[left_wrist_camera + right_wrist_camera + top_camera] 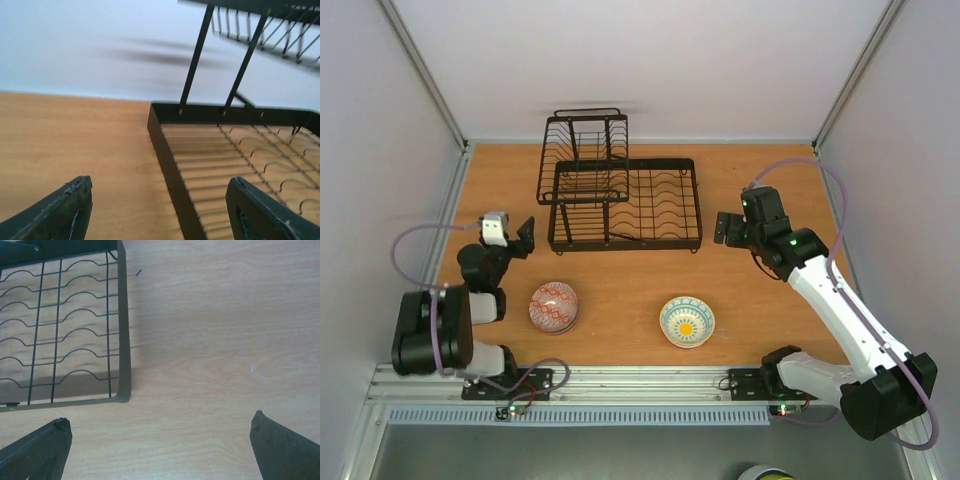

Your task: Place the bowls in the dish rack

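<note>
The black wire dish rack [650, 205] stands at the back middle of the table, its raised basket [582, 150] at the left. It holds no bowls. A pink-red patterned bowl [553, 306] sits at the front left. A cream bowl with a teal rim and yellow centre [687, 321] sits at the front middle. The mint green bowl is not in view. My left gripper [524, 237] is open and empty just left of the rack's front left corner [170, 165]. My right gripper [724, 228] is open and empty just right of the rack's front right corner [122, 390].
The grey side walls and metal posts [430, 80] close in the table on three sides. A metal rail [650, 380] runs along the front edge. A small round yellow-and-dark object [765, 472] shows below the rail at the bottom right.
</note>
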{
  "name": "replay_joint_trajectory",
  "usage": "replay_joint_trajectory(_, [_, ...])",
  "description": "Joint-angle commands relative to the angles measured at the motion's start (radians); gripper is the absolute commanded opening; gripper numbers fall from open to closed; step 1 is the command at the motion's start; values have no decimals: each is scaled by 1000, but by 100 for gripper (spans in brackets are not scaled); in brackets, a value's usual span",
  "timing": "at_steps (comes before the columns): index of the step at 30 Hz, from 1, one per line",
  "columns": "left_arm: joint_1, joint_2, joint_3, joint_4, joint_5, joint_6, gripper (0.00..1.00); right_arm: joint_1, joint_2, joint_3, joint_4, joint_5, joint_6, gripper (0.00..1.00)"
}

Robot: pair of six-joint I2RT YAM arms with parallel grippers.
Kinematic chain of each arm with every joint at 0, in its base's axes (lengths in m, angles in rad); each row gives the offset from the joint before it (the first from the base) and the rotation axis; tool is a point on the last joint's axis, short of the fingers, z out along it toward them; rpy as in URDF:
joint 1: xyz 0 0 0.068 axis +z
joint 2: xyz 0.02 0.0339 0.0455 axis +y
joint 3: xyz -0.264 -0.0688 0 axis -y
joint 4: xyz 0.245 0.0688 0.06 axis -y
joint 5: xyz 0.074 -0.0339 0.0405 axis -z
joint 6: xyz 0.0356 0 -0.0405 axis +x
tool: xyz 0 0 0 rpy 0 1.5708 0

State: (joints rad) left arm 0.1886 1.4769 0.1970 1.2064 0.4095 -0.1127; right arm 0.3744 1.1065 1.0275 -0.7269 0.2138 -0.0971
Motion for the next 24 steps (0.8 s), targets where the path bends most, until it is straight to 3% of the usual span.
replay_joint_trajectory(1, [11,-235,87,-294,-10,7,75,9,-22,9,-94,24,47,99])
replay_joint_trajectory(2, [25,-258,106,-314,8,29,76,9,-24,16,-117,32,57,99])
replay_joint_trajectory(5, [61,-284,172,-367,87,53,98,9,-37,33,-177,60,95,99])
replay_joint_trajectory(10, [61,-263,513,-1019,225,218,99,9,-102,21,-196,-10,121,99])
replay_joint_trajectory(14, [59,-295,595,-1173,257,274,86,9,-146,4,-181,-165,53,99])
replay_joint_trajectory(16, [37,-313,625,-1222,184,282,75,9,-136,18,-215,-201,47,96])
replay_joint_trajectory(18, [14,-302,678,-1311,97,268,70,9,-99,34,-266,-275,51,85])
replay_joint_trajectory(24, [-14,-328,701,-1488,205,209,67,32,-86,-31,-353,-396,95,58])
